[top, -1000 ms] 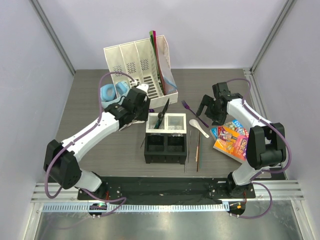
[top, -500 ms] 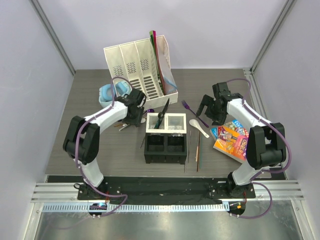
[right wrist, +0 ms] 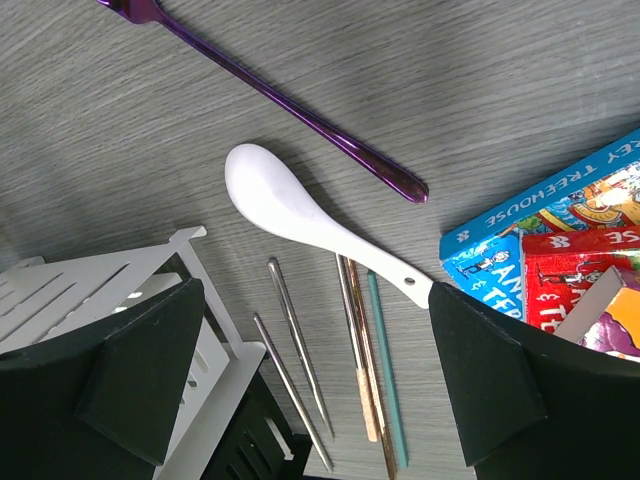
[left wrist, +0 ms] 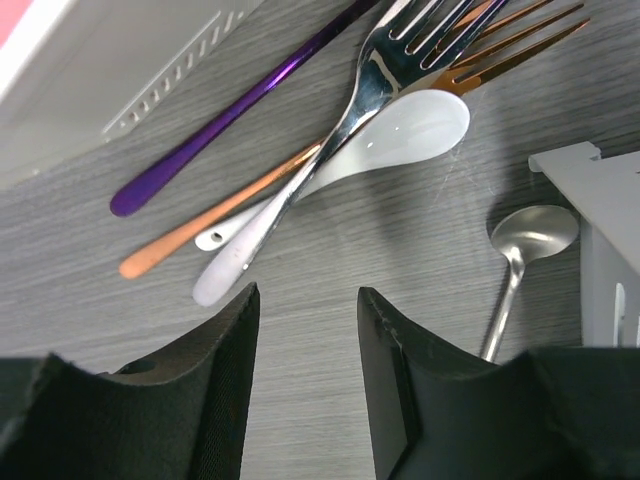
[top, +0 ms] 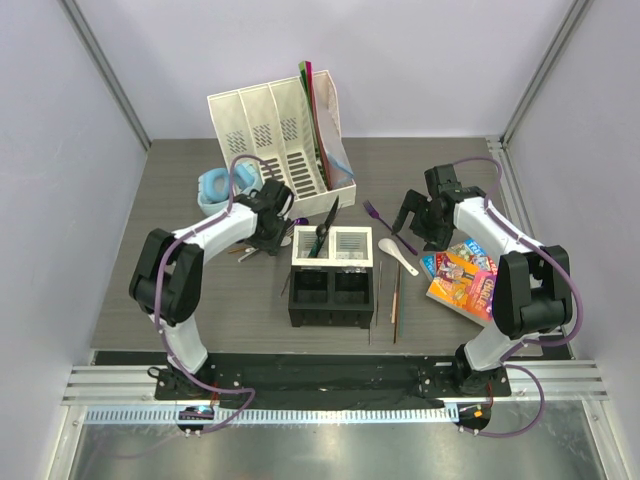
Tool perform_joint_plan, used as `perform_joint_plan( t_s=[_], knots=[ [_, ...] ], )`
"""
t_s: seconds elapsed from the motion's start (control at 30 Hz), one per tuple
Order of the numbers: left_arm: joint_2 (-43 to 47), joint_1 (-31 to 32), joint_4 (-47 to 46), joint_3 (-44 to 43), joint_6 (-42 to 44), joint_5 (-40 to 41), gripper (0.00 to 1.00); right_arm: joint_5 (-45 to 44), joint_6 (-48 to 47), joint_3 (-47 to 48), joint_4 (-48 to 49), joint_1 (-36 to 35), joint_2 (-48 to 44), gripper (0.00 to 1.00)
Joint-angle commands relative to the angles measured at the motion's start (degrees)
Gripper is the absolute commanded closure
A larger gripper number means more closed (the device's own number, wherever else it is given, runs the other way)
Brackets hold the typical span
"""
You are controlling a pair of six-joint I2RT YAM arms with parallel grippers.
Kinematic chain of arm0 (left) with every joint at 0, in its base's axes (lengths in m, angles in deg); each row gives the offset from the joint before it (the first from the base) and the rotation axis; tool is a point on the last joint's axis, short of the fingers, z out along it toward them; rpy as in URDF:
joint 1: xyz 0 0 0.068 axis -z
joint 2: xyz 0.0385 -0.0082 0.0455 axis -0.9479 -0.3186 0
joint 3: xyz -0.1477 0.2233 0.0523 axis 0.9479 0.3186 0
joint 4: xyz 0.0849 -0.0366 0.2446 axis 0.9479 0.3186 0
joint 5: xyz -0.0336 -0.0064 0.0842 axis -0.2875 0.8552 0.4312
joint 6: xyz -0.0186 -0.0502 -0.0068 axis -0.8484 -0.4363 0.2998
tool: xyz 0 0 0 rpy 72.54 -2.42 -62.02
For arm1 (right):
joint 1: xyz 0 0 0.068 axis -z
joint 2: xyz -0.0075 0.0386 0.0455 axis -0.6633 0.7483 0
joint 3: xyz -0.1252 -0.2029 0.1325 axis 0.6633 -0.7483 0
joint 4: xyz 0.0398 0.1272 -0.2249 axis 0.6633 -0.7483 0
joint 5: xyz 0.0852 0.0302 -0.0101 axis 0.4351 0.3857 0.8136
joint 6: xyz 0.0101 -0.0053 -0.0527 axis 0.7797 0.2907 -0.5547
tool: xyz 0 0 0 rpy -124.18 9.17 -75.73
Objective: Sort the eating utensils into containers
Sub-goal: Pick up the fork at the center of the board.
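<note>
My left gripper (left wrist: 307, 295) hangs open and empty just above the table, short of a small pile: a metal fork (left wrist: 370, 90), a white soup spoon (left wrist: 400, 135), a copper fork (left wrist: 230, 215) and a purple handle (left wrist: 240, 105). A metal spoon (left wrist: 525, 245) lies beside the four-cell caddy (top: 333, 290). A black utensil (top: 326, 226) stands in its back-left white cell. My right gripper (right wrist: 315, 290) is wide open over a white soup spoon (right wrist: 310, 225), a purple fork (right wrist: 290, 105) and thin chopsticks (right wrist: 360, 350), touching none of them.
The tall white file organiser (top: 270, 135) stands at the back, with blue headphones (top: 213, 186) to its left. A colourful book (top: 462, 275) lies at the right, close to my right gripper. Both wrists hover near the caddy's back corners.
My left arm has folded back and its gripper has moved left from the caddy to the utensil pile. The right arm has not moved.
</note>
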Motion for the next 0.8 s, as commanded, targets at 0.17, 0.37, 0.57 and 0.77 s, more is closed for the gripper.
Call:
perform_joint_plan(
  t_s=[0.17,0.37,0.57,0.77],
  knots=[
    [-0.2,-0.15,-4.53,0.42,6.15,4.18,0.55,1.07,-0.89,0.48,1.08,0.05,0.24,0.0],
    [-4.67,-0.15,-3.75,-1.85,10.1,3.65,0.56,1.51,-0.71,0.65,0.99,0.05,0.5,0.0],
    [-6.88,-0.59,-3.56,-2.92,12.12,4.44,0.58,2.03,-0.54,1.0,0.9,0.05,0.94,0.0],
    [-6.71,-0.77,-4.88,-2.39,13.18,6.11,0.59,2.3,-0.54,1.44,0.64,0.05,1.64,0.0]
  ],
)
